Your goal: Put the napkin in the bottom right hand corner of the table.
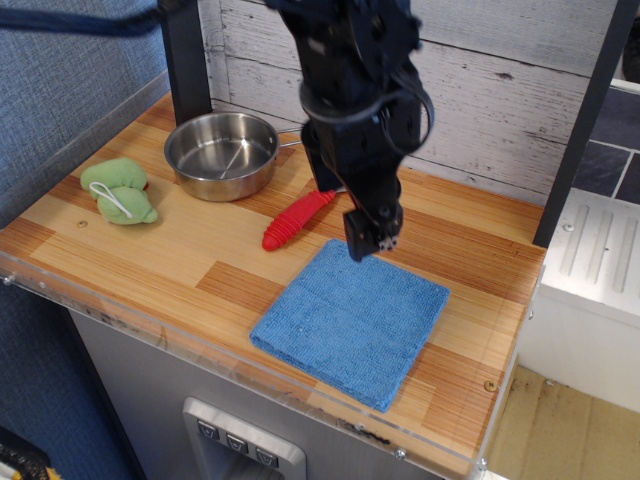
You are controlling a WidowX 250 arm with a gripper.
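Note:
The napkin [350, 320], a square blue terry-cloth towel, lies flat on the striped wooden table [150, 260] near its front right corner. My black gripper [368, 238] hangs above the napkin's far edge, clear of the cloth. Its fingers look close together and hold nothing, though the gap between them is hard to make out.
A steel pan [222, 154] stands at the back left. A red ridged object [295, 219] lies between the pan and the napkin. A green stuffed fabric lump [119, 190] lies at the left. A clear acrylic rim [200, 345] runs along the front edge.

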